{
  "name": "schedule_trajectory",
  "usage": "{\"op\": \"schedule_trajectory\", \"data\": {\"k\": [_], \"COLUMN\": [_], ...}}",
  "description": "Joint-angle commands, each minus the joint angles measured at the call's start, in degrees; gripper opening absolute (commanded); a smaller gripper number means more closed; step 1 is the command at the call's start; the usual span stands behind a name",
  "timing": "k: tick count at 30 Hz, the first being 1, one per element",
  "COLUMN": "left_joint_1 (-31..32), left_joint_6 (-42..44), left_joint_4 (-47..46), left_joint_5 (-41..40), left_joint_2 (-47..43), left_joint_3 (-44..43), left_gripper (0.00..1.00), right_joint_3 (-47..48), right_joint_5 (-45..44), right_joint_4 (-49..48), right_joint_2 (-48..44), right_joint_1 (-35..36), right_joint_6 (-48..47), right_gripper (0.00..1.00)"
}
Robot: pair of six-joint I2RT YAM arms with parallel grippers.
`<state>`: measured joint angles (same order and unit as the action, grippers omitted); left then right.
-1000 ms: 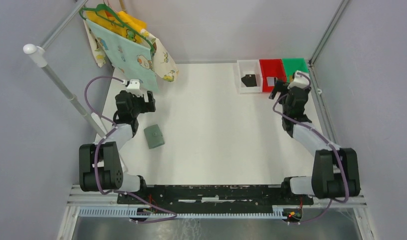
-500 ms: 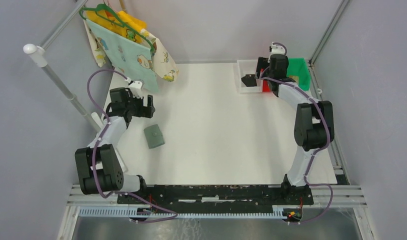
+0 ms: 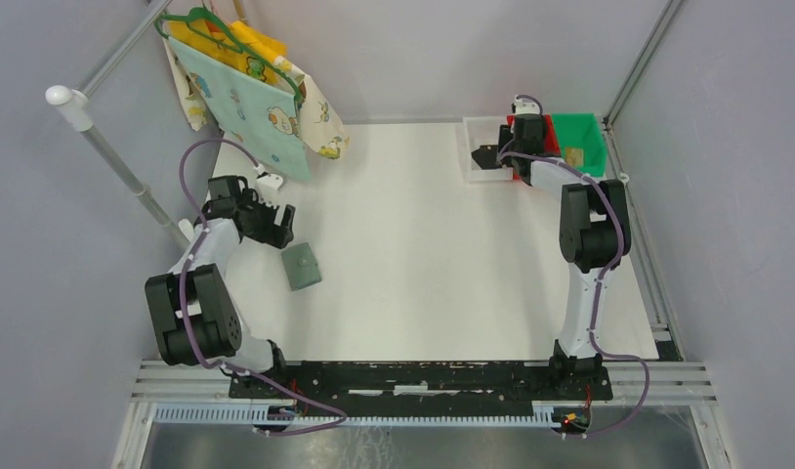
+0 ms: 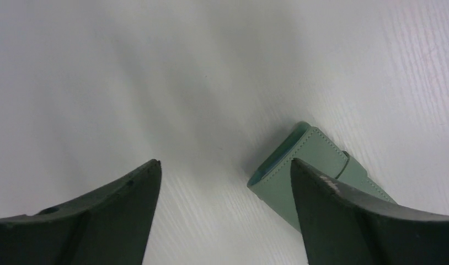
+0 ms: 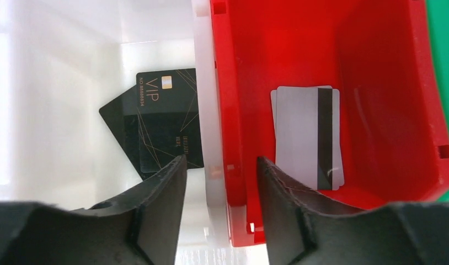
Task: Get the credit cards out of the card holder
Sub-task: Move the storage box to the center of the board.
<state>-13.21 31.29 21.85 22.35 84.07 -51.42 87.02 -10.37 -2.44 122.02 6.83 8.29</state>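
Observation:
The card holder (image 3: 301,266) is a closed grey-green wallet lying flat on the white table at the left. In the left wrist view it (image 4: 316,163) lies just beyond my right fingertip. My left gripper (image 3: 269,223) (image 4: 223,161) is open and empty, hovering just behind the holder. My right gripper (image 3: 519,137) (image 5: 221,158) is open and empty above the wall between the white and red bins. Grey credit cards with a dark stripe (image 5: 308,135) lie in the red bin (image 5: 388,66). Black cards (image 5: 161,121) lie in the white bin (image 5: 57,99).
Three bins stand at the back right: white (image 3: 477,171), red (image 3: 516,174), green (image 3: 581,132) with a tan card (image 3: 574,153). Patterned cloths on hangers (image 3: 247,88) hang from a rail (image 3: 110,156) at the back left, close to the left arm.
My right arm has stretched far back and left, from beside the bins to above the white and red ones. My left gripper has moved closer to the card holder.

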Motion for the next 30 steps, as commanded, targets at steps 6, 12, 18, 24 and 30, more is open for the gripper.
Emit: {"op": "schedule_trajectory", "data": {"k": [6,12,18,24,30], "left_joint_1": [-0.93,-0.89,-0.94,-0.83,-0.91], "left_joint_6": [8.16,10.67,11.47,11.34,13.13], "left_joint_4": [2.66,3.20,2.97,1.53,0.78], "left_joint_5": [2.51,2.45,3.25,4.81,4.52], "left_joint_2": [2.85,4.40,4.96,4.26,4.60], "left_joint_3": [-1.39,-0.60,1.10,2.70,3.21], "left_gripper": [0.72,0.64,0.62,0.60,0.60], "right_joint_3": [2.41,-2.81,-10.46,-16.12,-16.69], "right_joint_5": [0.25,-1.68,-8.16,-15.59,-20.44], "right_joint_4": [-1.98,-0.83,-2.07,-2.14,-2.21], "right_joint_2": [1.00,-4.80,-10.42,-13.57,-12.60], "right_joint_1": [2.64,7.05,15.41,22.52,28.48], "right_joint_6": [-2.67,3.03,7.68,17.00,23.48], "right_gripper": [0.36,0.24,0.12,0.12,0.12]}}
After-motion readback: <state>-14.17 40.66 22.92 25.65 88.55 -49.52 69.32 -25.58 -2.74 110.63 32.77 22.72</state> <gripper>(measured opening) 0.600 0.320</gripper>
